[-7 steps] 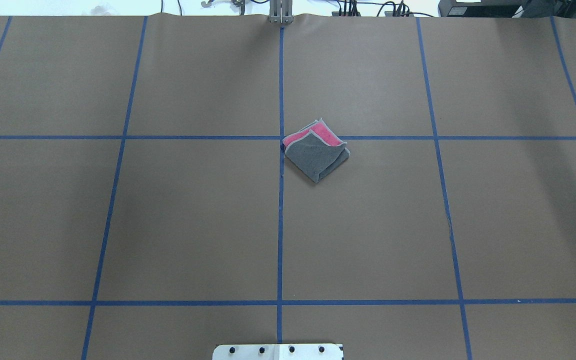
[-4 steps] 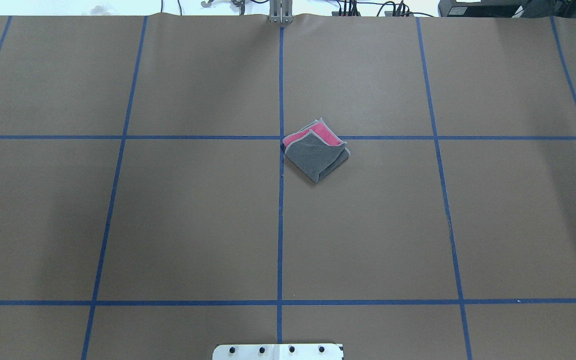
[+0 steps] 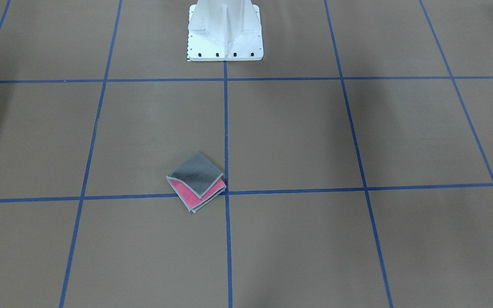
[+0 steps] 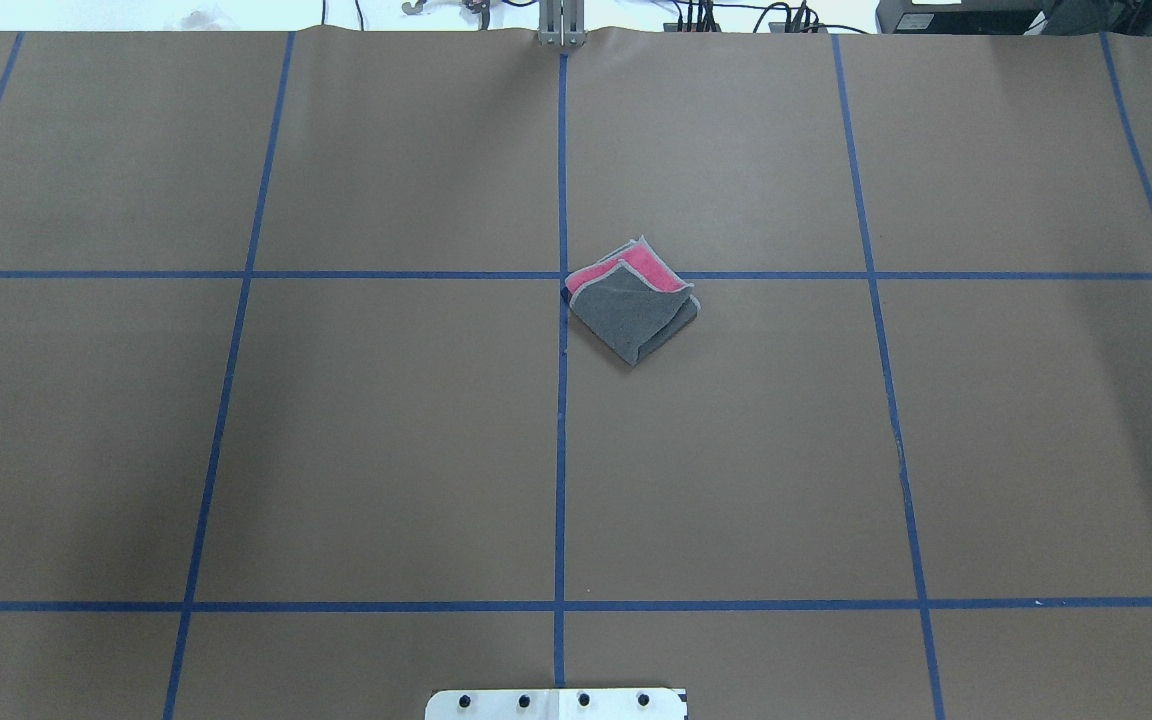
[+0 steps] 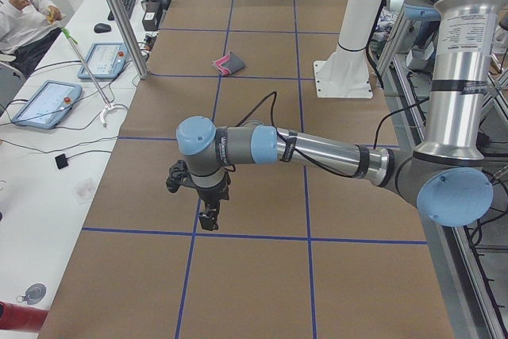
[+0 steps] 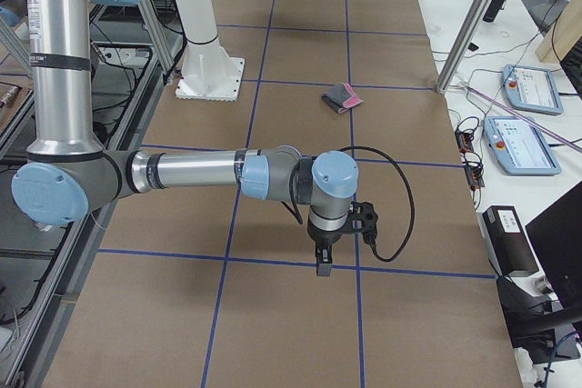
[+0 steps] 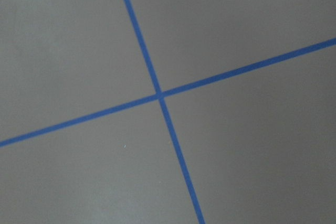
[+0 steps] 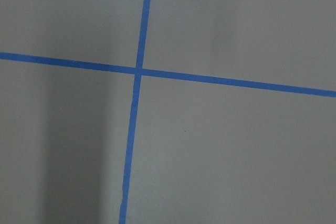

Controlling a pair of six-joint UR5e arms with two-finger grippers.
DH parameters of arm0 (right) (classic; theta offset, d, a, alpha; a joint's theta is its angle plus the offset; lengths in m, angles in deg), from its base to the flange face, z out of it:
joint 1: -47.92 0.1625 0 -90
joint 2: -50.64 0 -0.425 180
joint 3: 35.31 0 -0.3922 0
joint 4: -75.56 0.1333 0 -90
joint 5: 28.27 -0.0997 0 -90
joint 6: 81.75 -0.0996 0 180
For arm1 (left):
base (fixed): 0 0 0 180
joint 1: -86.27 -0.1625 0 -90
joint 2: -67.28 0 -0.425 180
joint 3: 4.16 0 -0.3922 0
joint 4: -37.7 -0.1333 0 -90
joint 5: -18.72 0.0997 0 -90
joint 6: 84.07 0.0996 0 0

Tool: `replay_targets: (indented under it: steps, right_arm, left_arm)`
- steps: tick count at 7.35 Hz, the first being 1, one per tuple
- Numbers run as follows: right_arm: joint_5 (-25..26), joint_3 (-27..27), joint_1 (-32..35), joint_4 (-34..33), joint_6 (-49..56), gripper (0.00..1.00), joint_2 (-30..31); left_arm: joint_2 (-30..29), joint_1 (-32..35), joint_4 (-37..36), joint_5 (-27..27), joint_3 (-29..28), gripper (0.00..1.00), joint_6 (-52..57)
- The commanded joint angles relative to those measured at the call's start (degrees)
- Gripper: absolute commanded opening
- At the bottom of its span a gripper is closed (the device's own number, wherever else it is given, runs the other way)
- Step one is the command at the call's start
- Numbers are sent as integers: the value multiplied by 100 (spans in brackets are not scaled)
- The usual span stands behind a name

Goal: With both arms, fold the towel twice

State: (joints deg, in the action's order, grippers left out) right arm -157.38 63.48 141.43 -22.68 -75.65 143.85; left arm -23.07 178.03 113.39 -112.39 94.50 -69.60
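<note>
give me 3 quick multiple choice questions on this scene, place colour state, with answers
1. Where does the towel lie?
A. inside a basket
B. beside a crossing of blue tape lines
C. on a plate
2. Which colours show on it?
A. green and white
B. yellow only
C. dark grey and pink
3. What state is it in?
A. folded, layers stacked
B. spread in one layer
C. rolled into a tube
Answers: 1 B, its corner lies by the tape crossing; 2 C, a grey flap over a pink face; 3 A, stacked edges show.
</note>
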Motion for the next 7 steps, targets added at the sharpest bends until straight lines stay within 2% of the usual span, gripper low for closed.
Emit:
replay_targets:
  steps: [1,6,7]
  right_arm:
    - [-8,18,-17,208,-108,99,101]
    - [-61,-26,-289,490,-443,100,101]
    - [-61,-26,-280,490,-443,100,101]
  left_arm:
    - [184,78,156,-380,-40,100,-13]
    - [175,70,192,-380,-162,100,-22]
    - [175,70,453,-389,-311,100,-22]
